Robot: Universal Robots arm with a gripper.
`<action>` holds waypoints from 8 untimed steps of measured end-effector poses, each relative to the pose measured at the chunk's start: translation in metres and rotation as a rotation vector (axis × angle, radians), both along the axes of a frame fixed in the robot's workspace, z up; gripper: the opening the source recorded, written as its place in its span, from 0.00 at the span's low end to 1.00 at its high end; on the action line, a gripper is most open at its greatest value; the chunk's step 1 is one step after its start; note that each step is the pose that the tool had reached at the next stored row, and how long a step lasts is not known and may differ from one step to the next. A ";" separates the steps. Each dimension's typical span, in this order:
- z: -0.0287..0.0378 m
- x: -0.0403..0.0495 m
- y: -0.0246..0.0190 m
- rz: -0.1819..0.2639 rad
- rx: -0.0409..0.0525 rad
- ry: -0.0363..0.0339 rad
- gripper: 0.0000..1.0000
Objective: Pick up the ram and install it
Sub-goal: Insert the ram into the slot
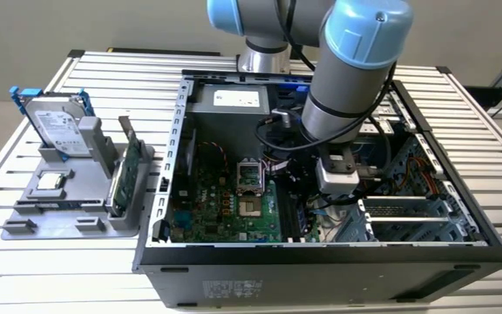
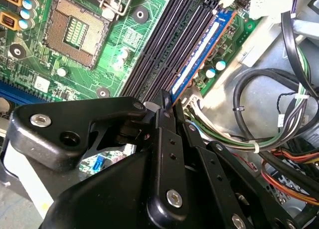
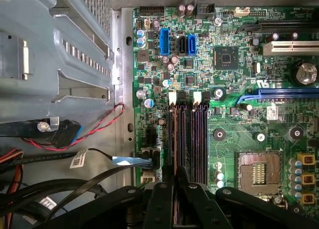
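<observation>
I find the arm reaching down into the open computer case (image 1: pixel 159 190), with the gripper (image 2: pixel 168 108) low over the memory slots (image 3: pixel 188 139) of the green motherboard (image 1: pixel 225 209). In the second wrist view the ram (image 2: pixel 199 54) stands on edge in the outermost slot, a dark stick with a blue label, on the side toward the cable bundle (image 2: pixel 259 124). The gripper's fingertips are drawn close together at the near end of the ram and appear to pinch its edge; I read the jaws as clenched on the stick. In the first wrist view the two fingers (image 3: pixel 164 189) meet directly over the row of dark slots, next to the empty processor socket (image 3: pixel 256 166). In the exterior view, a grey fixture tray (image 1: pixel 59 196) sits on the slatted table (image 1: pixel 24 275) at the exterior view's left of the case, carrying the silver hard drive (image 1: pixel 59 124) with blue rails and a green expansion card (image 1: pixel 122 186) standing upright.
</observation>
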State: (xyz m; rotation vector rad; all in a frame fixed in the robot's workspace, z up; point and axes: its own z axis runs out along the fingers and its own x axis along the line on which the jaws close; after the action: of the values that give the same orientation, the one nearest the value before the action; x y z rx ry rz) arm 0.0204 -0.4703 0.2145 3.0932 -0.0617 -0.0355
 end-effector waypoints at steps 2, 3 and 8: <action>-0.0004 0.0000 0.0000 0.000 -0.0001 0.0000 0.00; -0.0007 0.0000 0.0001 0.000 0.0000 0.0000 0.00; -0.0044 0.0000 0.0001 0.000 0.0008 0.0000 0.00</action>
State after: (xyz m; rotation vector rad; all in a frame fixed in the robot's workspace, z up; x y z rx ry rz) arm 0.0204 -0.4702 0.2101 3.0940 -0.0617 -0.0356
